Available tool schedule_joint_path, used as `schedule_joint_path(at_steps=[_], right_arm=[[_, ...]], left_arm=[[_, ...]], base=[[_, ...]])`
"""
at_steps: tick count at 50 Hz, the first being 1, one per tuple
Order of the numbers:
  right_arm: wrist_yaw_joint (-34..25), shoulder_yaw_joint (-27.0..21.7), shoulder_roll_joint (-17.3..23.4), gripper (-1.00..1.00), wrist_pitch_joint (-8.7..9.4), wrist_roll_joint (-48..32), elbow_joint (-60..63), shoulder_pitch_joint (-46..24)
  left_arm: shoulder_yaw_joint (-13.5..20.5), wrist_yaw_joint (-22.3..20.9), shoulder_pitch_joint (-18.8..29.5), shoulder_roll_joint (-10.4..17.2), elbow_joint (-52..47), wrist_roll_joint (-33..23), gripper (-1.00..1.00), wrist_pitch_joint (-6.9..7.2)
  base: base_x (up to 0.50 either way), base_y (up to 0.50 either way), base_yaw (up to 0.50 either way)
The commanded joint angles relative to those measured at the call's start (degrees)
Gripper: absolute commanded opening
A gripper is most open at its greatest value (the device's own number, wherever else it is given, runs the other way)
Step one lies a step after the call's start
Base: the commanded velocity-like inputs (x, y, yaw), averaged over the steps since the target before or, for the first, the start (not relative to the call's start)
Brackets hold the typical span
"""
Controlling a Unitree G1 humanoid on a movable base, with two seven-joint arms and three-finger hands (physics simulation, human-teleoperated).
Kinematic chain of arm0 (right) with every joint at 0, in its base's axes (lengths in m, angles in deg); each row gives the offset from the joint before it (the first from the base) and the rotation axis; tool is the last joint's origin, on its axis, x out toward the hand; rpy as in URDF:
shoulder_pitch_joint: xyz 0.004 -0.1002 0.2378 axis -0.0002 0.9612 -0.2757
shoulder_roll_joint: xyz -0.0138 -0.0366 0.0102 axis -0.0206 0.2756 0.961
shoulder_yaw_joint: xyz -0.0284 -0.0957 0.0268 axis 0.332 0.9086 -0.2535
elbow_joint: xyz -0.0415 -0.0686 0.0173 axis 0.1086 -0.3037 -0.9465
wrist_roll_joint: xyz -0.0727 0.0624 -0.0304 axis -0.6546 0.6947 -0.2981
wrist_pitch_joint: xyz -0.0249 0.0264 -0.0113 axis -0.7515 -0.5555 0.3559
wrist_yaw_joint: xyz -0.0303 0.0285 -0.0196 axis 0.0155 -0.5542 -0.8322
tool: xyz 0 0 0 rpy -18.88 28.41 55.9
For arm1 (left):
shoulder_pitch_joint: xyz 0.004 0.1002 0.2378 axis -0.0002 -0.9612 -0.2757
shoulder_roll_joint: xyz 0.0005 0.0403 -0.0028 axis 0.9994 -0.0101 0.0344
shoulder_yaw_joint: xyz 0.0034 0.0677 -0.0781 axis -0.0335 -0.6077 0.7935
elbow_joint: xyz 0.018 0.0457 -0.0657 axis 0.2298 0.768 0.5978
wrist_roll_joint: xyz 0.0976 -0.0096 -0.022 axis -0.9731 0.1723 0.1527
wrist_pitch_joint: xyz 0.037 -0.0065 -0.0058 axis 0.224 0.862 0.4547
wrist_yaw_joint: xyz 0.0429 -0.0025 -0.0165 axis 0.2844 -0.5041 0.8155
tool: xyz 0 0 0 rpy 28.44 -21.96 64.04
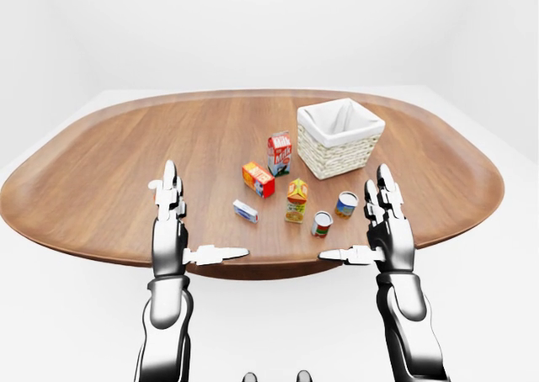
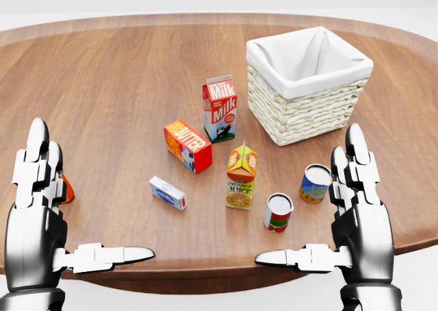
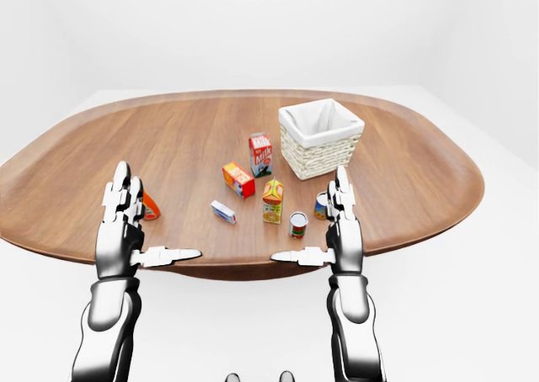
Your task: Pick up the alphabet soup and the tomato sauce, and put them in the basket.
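The alphabet soup point(image 2: 315, 183), a blue and yellow can, stands upright just left of my right hand's fingers point(image 2: 357, 174). The tomato sauce point(image 2: 277, 212), a red and green can, stands upright a little lower and to the left, above that hand's thumb. The wicker basket point(image 2: 308, 116) with a white liner sits at the upper right and holds nothing. My right hand point(image 2: 318, 223) and left hand point(image 2: 85, 212) are both open over the table's near edge, fingers up, thumbs pointing inward, touching nothing.
On the wooden table point(image 2: 116, 78) stand a milk carton point(image 2: 220, 108) and an orange juice carton point(image 2: 241, 177), with a red box point(image 2: 187, 145) and a small white and blue box point(image 2: 168, 192) lying nearby. An orange bottle point(image 3: 150, 207) stands mostly behind my left hand.
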Motion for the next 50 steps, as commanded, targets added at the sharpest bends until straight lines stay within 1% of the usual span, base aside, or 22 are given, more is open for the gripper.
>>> schedule_joint_path(at_steps=[1, 50], right_arm=[[-0.05, 0.06, -0.02, 1.0, 0.0, -0.03, 0.26, 0.12], [0.06, 0.0, 0.01, 1.0, 0.0, -0.08, -0.21, -0.25]], left_arm=[[0.04, -0.02, 0.04, -0.01, 0.25, 0.23, 1.0, 0.0], [0.26, 0.09, 0.18, 0.02, 0.37, 0.42, 1.0, 0.0]], base=[[0.21, 0.0, 0.0], [0.21, 0.0, 0.0]])
